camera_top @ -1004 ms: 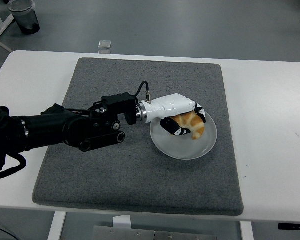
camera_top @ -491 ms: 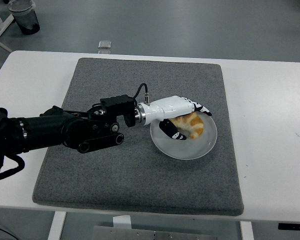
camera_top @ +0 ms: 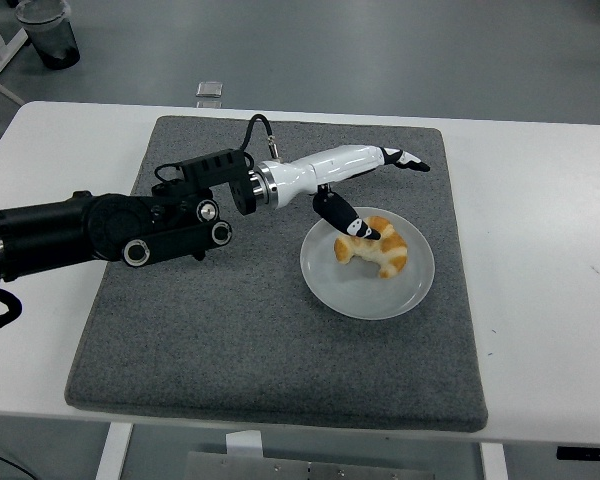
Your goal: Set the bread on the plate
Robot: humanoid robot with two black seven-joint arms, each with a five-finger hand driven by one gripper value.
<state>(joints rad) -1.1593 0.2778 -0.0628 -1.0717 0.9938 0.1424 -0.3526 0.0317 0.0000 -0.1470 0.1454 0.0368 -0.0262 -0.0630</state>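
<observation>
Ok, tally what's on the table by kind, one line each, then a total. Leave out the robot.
Mat: 1
Plate: 1
Bread: 1
Total: 3

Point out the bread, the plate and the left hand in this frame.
bread point(camera_top: 377, 245): head view, on the middle of the croissant's crust.
plate point(camera_top: 354, 297): head view, on the bare lower-left part of the dish.
left hand point(camera_top: 352, 164): head view, on the white back of the hand.
</observation>
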